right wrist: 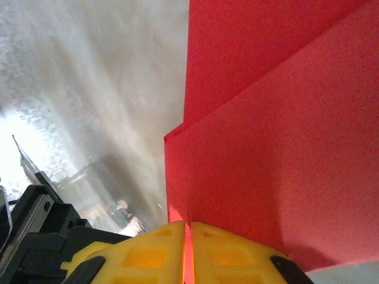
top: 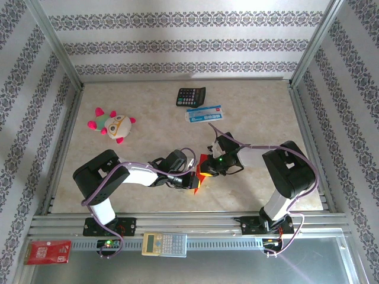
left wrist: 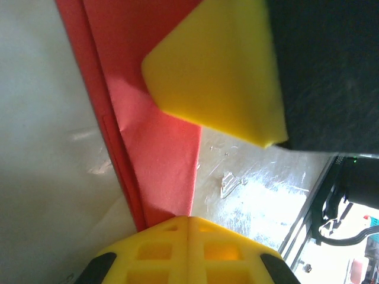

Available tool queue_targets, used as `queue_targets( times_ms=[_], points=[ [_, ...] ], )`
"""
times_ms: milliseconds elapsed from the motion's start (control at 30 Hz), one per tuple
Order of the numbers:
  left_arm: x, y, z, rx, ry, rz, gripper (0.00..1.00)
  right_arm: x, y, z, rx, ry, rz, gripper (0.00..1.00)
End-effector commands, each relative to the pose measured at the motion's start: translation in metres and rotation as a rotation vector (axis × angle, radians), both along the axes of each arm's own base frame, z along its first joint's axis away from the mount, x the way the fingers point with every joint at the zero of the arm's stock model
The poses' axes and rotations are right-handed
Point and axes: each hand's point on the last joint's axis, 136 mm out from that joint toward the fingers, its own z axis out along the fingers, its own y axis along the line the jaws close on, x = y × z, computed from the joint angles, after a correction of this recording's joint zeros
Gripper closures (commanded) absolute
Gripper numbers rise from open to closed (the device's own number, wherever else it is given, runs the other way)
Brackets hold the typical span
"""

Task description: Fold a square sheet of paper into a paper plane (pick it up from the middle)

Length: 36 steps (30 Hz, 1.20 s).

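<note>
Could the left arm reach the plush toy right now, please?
Probably not yet: nothing blocks the plush toy, but the left gripper is shut on the red paper, and the right gripper is slightly open at it.

Readable text: none | blue-and-white packet (top: 204,113), beyond the right pincer (top: 208,168): print too small to read | red packet (top: 48,252), behind and left of the left pincer (top: 194,181): white marks illegible | black calculator (top: 190,96), pale calculator (top: 164,244): keys blurred
</note>
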Motion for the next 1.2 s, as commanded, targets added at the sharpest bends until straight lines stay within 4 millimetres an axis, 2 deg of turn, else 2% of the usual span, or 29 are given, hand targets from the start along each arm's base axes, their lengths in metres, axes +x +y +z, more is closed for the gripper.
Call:
queue_targets(
  times_ms=[0,267,433,567,633,700,767,833,900,1033,1167],
  points=[
    [-0.034,0.049,-0.057,0.254,0.135,0.004,1.00,0.017,-0.014,-0.009,-0.019,-0.023,-0.013,0.87],
    [-0.036,0.050,-0.055,0.253,0.137,-0.001,1.00,0.058,-0.049,-0.008,-0.004,-0.031,-0.105,0.87],
    [-0.030,0.041,-0.043,0.226,0.121,-0.002,1.00,0.058,-0.052,-0.013,-0.013,-0.013,-0.114,0.87],
    [-0.028,0.037,-0.039,0.222,0.112,-0.006,1.00,0.063,-0.058,-0.001,-0.019,-0.054,-0.132,0.87],
    [-0.029,0.038,-0.040,0.222,0.115,-0.005,1.00,0.073,-0.069,0.007,-0.050,-0.082,-0.160,0.87],
    [-0.029,0.038,-0.039,0.222,0.116,-0.006,1.00,0.087,-0.089,0.008,-0.117,-0.087,-0.221,0.87],
    [-0.030,0.039,-0.040,0.225,0.118,-0.007,1.00,0.101,-0.098,0.014,-0.109,-0.091,-0.272,0.87],
    [-0.029,0.038,-0.039,0.223,0.116,-0.006,1.00,0.107,-0.094,0.027,-0.087,-0.119,-0.275,0.87],
    [-0.028,0.038,-0.038,0.224,0.111,-0.002,1.00,0.102,-0.081,0.041,-0.055,-0.148,-0.250,0.87],
    [-0.025,0.036,-0.036,0.222,0.106,-0.001,1.00,0.071,-0.046,0.056,-0.012,-0.180,-0.172,0.86],
    [-0.024,0.033,-0.037,0.219,0.110,-0.003,1.00,0.041,-0.019,0.053,-0.007,-0.186,-0.111,0.86]
  ],
)
